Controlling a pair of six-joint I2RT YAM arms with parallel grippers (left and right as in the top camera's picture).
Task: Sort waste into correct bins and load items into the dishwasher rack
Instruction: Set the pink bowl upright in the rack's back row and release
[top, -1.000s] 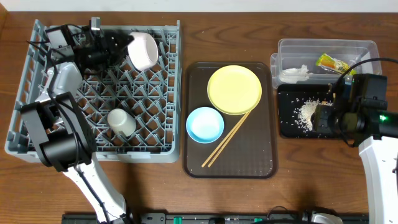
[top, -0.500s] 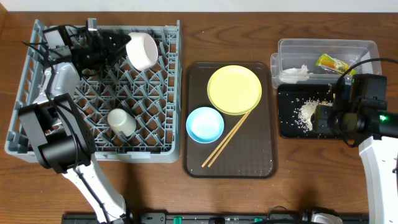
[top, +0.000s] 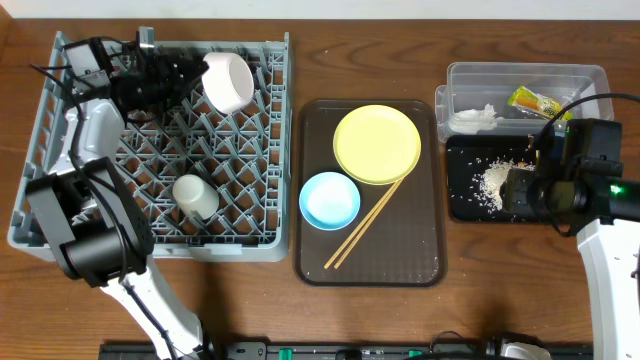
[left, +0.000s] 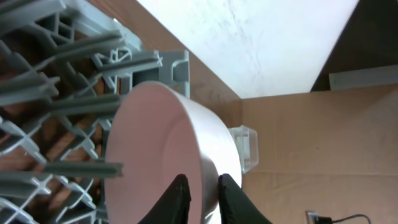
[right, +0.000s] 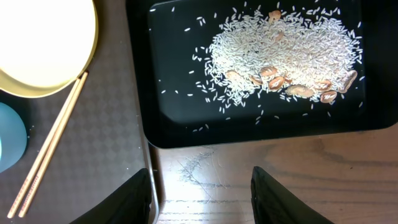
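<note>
From overhead, we've got the grey rack (top: 160, 250) on the left of the table (top: 500, 290), and the left end effector (top: 200, 72) is up at its far edge, right at the white bowl (top: 228, 80), which sits tipped among the pegs. The cup (top: 195, 196) is in the rack too, nearer the front. In the middle, the brown tray (top: 400, 260) carries the yellow plate (top: 377, 144), the blue bowl (top: 330, 200) just in front of it, and the chopsticks (top: 365, 225) lying slantwise beside the bowl, their top ends at the plate. On the right, the clear tub (top: 580, 75) has the wrapper (top: 532, 101) and tissue (top: 475, 119) inside, and the black tray (top: 460, 200) just in front of it has the rice (top: 494, 182). The right end effector (top: 520, 190) hangs over that tray. In the left wrist view, the left end effector (left: 204, 199) is closing on the white bowl (left: 161, 149), one finger on each side of its rim, with the rack (left: 62, 62) pegs around it. In the right wrist view, the right end effector (right: 202, 196) is part open with nothing in it, over bare table (right: 205, 168) at the black tray's (right: 161, 112) edge. The rice (right: 286, 50) is heaped in the tray, and the chopsticks (right: 53, 140) and yellow plate (right: 43, 43) show at the left.
</note>
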